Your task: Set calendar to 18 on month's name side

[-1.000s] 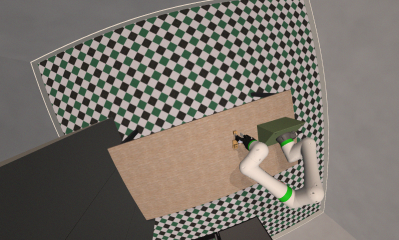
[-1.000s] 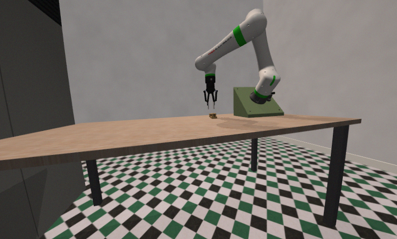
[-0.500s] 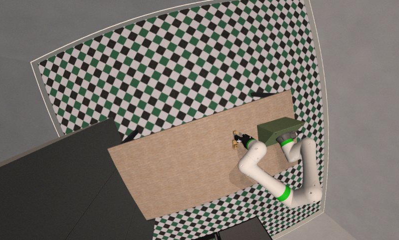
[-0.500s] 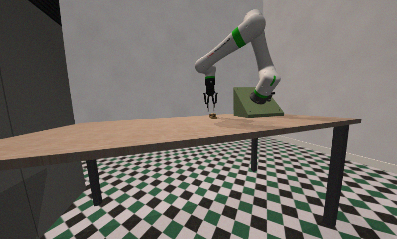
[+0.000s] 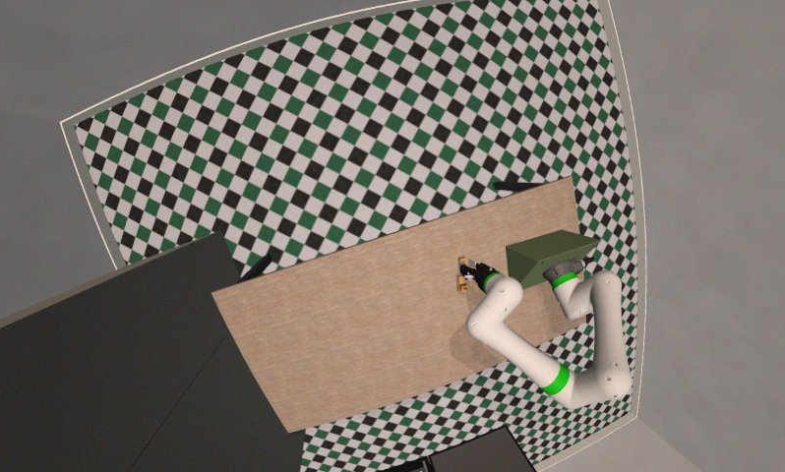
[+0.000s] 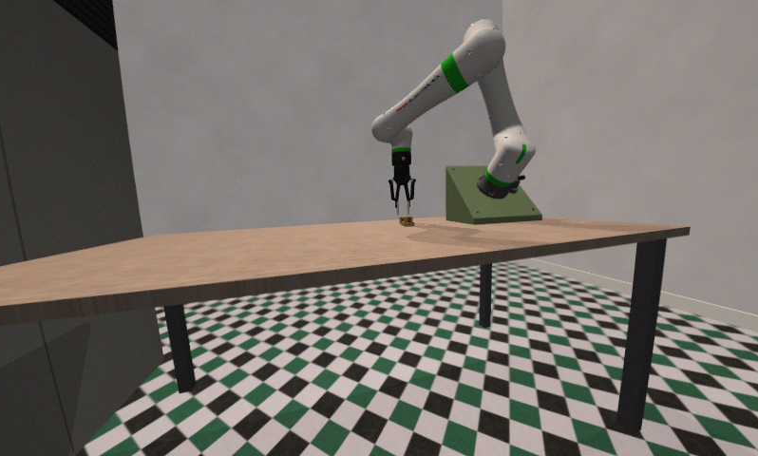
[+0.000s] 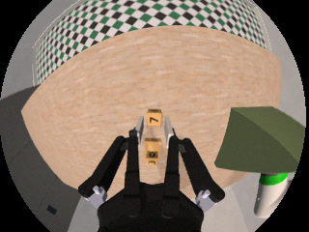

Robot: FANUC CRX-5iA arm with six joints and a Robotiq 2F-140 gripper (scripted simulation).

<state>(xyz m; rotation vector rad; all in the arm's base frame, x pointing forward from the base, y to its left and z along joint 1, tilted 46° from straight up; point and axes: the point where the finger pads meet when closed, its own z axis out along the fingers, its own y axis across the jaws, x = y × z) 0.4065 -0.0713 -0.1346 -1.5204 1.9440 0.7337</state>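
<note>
A loose wooden cube (image 5: 461, 259) (image 7: 154, 118) lies on the table with a 7 on top, outside the tray. The small wooden tray (image 7: 153, 142) stands apart from it, nearer the bottom in the wrist view. The other cube (image 7: 153, 155) is at the tray's lower end, with what looks like a 3 on top and a 0 on the side facing the 7 cube. The month's name is not readable. My gripper (image 6: 403, 212) (image 7: 154, 122) is partly open and empty, pointing down. Its fingertips are above the table, close to the 7 cube and on both sides of the gap towards the tray.
A green wedge-shaped block (image 5: 525, 265) (image 6: 463, 200) (image 7: 256, 142) stands on the table (image 5: 349, 316) (image 6: 247, 254) on the base side, right of the gripper in the wrist view. The arm is mounted on its sloping face. A dark cabinet (image 5: 121, 350) stands beyond the table's left end.
</note>
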